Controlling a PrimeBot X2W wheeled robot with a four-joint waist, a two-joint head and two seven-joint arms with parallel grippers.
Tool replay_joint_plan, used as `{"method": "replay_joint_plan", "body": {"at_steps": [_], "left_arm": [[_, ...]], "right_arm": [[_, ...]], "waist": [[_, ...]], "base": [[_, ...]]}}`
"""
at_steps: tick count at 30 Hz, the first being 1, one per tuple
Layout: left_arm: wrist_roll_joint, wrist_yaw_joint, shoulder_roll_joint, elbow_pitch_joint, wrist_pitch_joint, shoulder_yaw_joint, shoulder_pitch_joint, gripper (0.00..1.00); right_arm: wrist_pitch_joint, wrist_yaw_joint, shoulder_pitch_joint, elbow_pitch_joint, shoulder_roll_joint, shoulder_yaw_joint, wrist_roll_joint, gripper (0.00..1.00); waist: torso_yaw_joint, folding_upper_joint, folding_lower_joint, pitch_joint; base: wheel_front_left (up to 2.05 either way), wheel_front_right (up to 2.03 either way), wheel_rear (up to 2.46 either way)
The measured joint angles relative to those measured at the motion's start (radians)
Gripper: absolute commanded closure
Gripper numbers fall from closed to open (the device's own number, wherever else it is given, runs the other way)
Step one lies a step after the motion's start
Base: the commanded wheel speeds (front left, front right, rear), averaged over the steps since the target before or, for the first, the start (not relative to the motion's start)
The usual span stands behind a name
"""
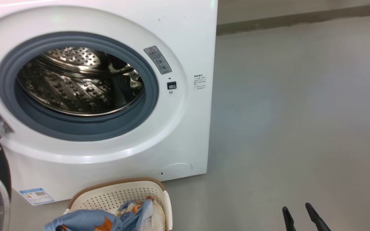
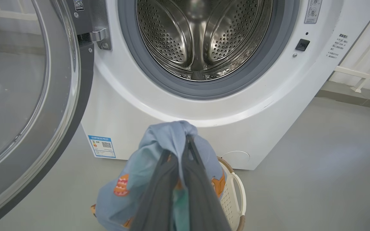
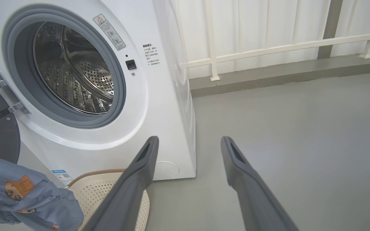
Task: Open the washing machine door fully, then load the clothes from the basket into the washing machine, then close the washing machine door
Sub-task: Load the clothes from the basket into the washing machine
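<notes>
Clothes point(image 2: 167, 136) pinched between left jaws.

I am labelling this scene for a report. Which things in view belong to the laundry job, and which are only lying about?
Job: big white front-loading washing machine; its open round black-ringed glass door; cream perforated plastic basket; light blue printed clothes, one piece in the shut left claw.
Lying about: grey floor; white railing.

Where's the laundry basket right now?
The cream perforated plastic basket with a brown rim sits on the grey floor in front of the white front-loading washing machine, below its drum opening, low left of centre in the head view.
</notes>
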Motion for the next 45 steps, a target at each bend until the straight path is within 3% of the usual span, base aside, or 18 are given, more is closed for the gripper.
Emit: {"method": "replay_joint_plan", "body": {"at_steps": [12, 45], "left_arm": [[0.069, -0.027, -0.032, -0.047, 0.0, 0.059, 0.048, 1.0], [0.076, -0.072, -0.06, -0.046, 0.0, 0.107, 0.028, 1.0]], "right_arm": [[0.0, 0.0, 0.0, 0.005, 0.0, -0.011, -0.049, 0.0], [0.0, 0.0, -0.002, 0.005, 0.0, 0.008, -0.049, 0.0]], "waist": [[0.019, 0.0, -0.0001, -0.022], [-0.004, 0.0, -0.0001, 0.015]], "base": [[0.0, 0.0, 0.0], [0.0, 0.0, 0.0]]}}
